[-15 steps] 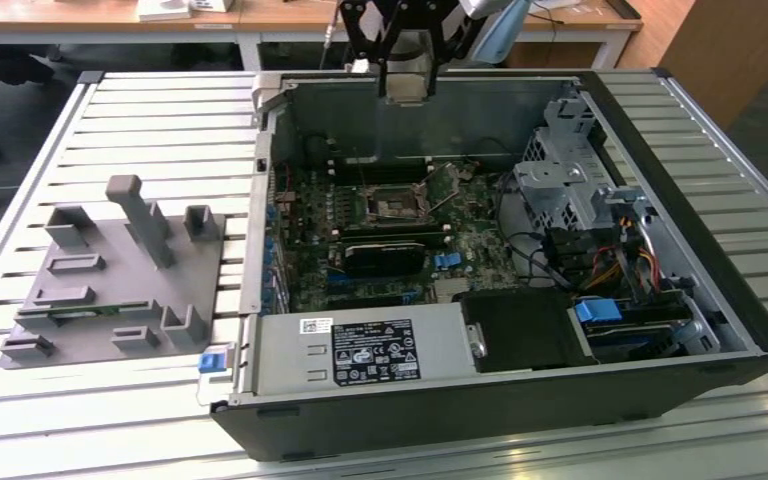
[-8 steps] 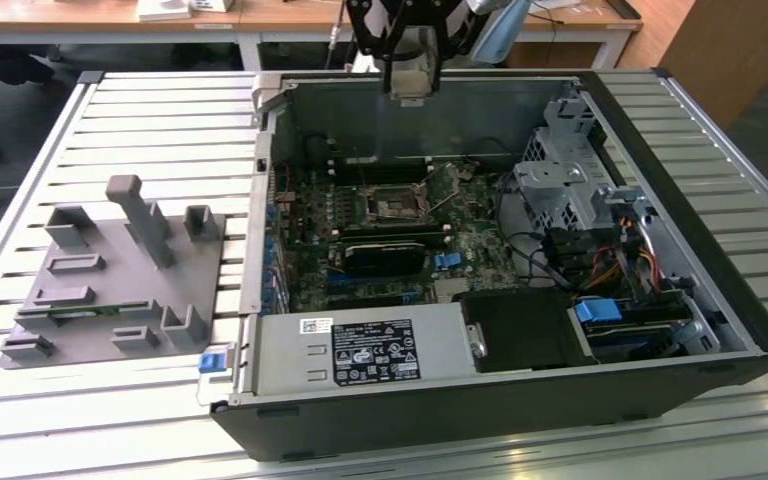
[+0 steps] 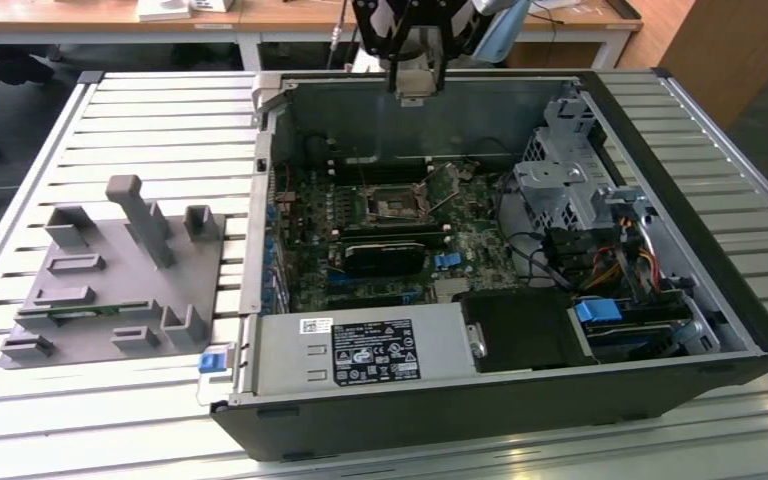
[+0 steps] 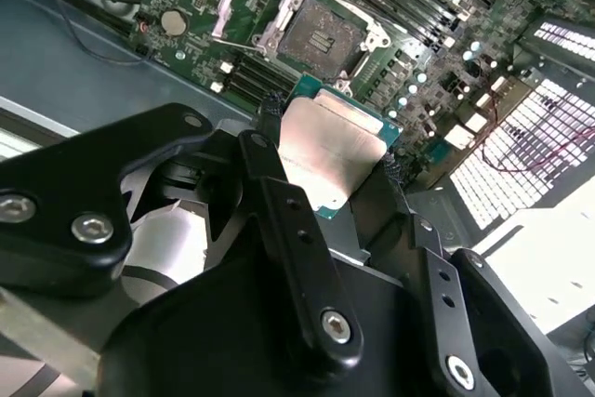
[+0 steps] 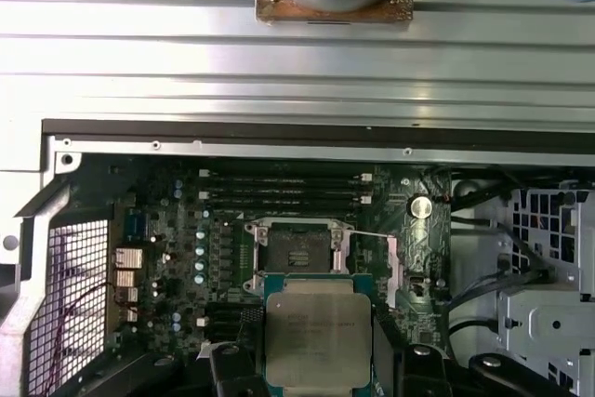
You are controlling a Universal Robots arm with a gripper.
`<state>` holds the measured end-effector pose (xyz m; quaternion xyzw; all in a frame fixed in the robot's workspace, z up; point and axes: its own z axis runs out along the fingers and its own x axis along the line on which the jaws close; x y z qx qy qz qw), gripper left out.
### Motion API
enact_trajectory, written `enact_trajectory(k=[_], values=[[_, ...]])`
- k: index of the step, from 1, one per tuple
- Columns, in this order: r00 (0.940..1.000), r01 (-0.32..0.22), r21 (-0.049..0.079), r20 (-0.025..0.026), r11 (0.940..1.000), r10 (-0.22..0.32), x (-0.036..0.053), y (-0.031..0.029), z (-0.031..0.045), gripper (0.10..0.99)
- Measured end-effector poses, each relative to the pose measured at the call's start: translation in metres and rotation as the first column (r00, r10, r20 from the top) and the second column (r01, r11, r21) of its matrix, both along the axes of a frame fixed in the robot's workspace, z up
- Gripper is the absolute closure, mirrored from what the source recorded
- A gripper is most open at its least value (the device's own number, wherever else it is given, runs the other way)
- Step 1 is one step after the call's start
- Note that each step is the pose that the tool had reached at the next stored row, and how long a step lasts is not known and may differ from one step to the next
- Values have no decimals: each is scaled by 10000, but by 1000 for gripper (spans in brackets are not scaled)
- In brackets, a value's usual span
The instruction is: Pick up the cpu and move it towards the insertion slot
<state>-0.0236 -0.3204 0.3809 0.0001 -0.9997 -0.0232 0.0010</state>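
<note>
one cpu (image 5: 318, 337), one insertion slot (image 5: 297, 253), one claw (image 4: 325, 178)

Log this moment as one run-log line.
hand: shut on cpu | cpu: lifted, above the board, short of slot | slot: open, empty

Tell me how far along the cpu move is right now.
Pickup looks done: the gripper is shut on the cpu, held up off the board. In hand: the carry, with the chip hanging just short of the insertion slot. Left: closing that gap; the open socket sits empty, the lever raised beside it.
</note>
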Motion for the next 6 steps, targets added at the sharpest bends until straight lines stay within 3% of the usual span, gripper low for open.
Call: enact_trajectory(k=[6], values=[[10000, -1, 1, 4, 10000, 1, 1, 0, -1, 545]])
